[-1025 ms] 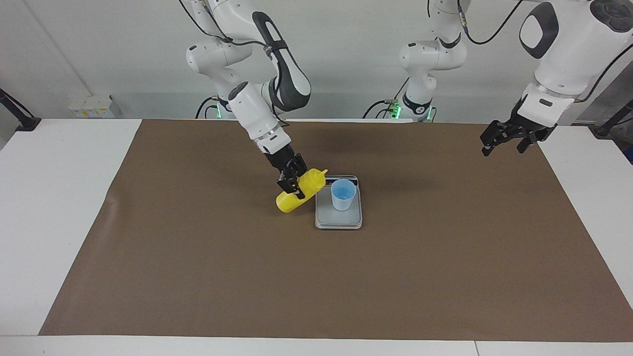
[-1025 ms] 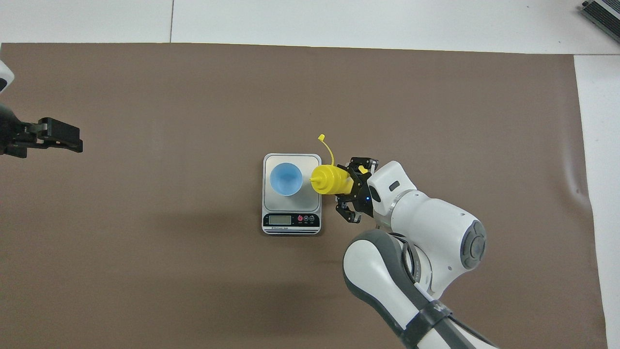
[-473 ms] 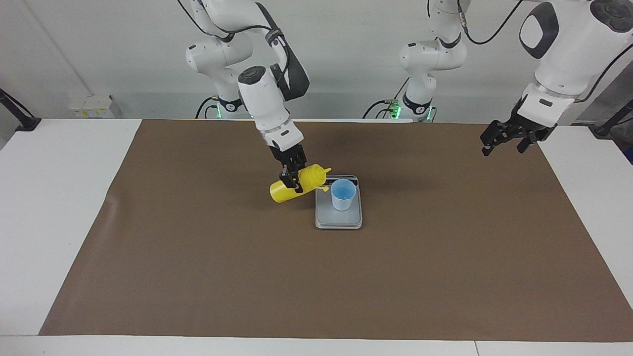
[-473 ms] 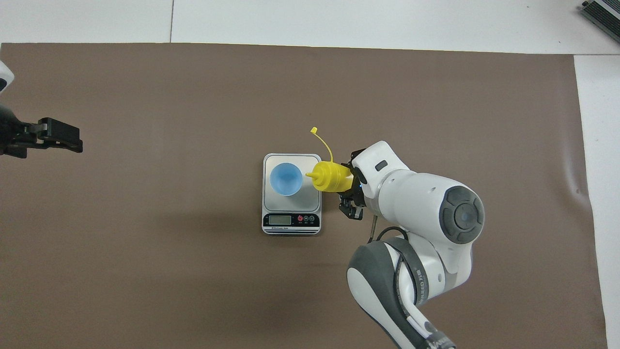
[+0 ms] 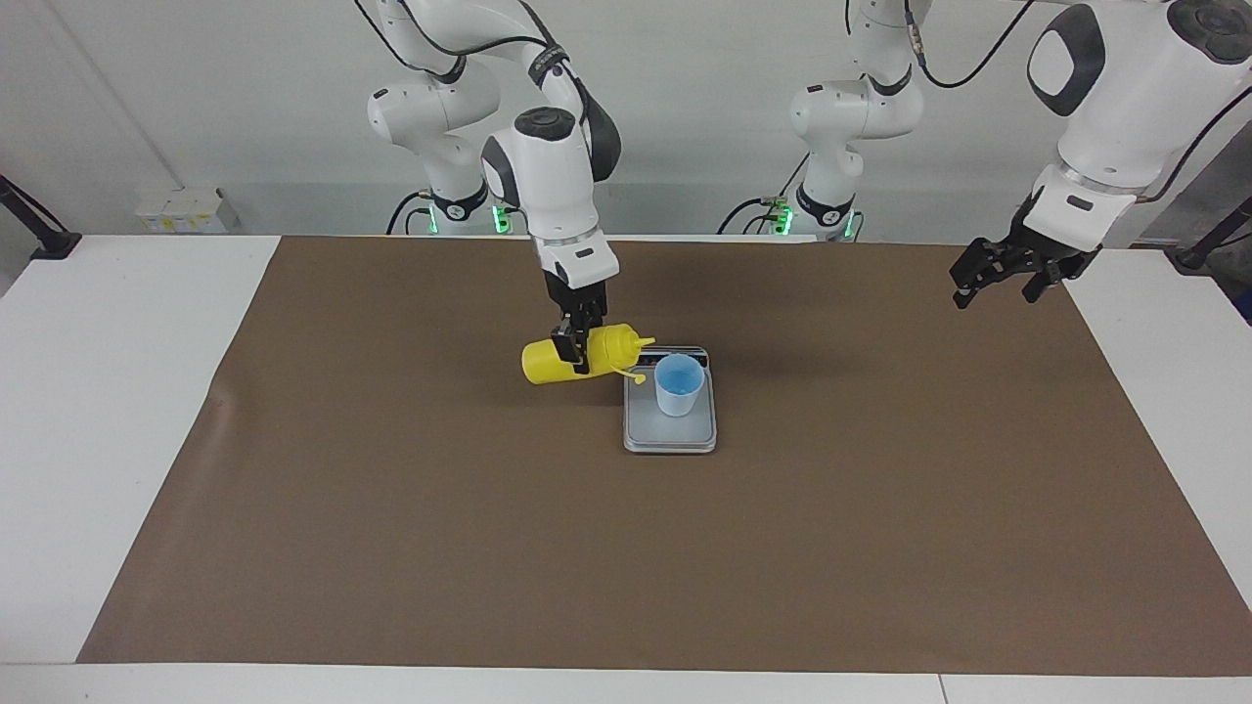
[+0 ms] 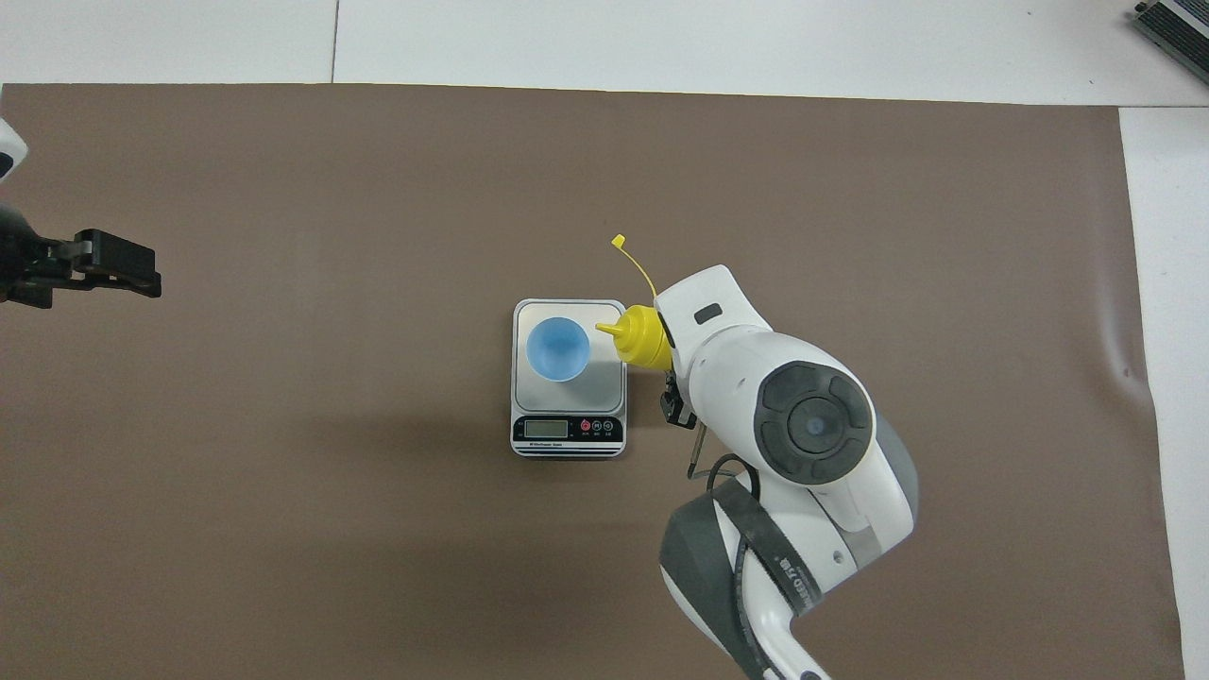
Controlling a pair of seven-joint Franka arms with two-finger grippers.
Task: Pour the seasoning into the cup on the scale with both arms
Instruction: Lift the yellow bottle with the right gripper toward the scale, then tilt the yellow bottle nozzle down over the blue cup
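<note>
My right gripper (image 5: 577,354) is shut on the yellow seasoning bottle (image 5: 544,361) and holds it lying about level above the mat, beside the scale (image 5: 646,427). The nozzle (image 5: 646,342) points at the light blue cup (image 5: 679,384), its tip just short of the rim. The tethered cap (image 5: 640,377) sticks out to the side. In the overhead view the bottle (image 6: 642,337) sticks out from under the right wrist toward the cup (image 6: 557,348) on the scale (image 6: 604,385). My left gripper (image 5: 1006,276) is open and empty, waiting in the air over the mat's edge at the left arm's end; it also shows in the overhead view (image 6: 109,266).
A brown mat (image 5: 391,508) covers most of the white table (image 5: 108,391). The scale's display strip (image 6: 567,430) faces the robots. A small white box (image 5: 181,210) sits by the wall at the right arm's end.
My right wrist has turned and risen, swinging the bottle from a slant with its base low to about level. The nozzle stays by the cup's rim. The left arm has not moved.
</note>
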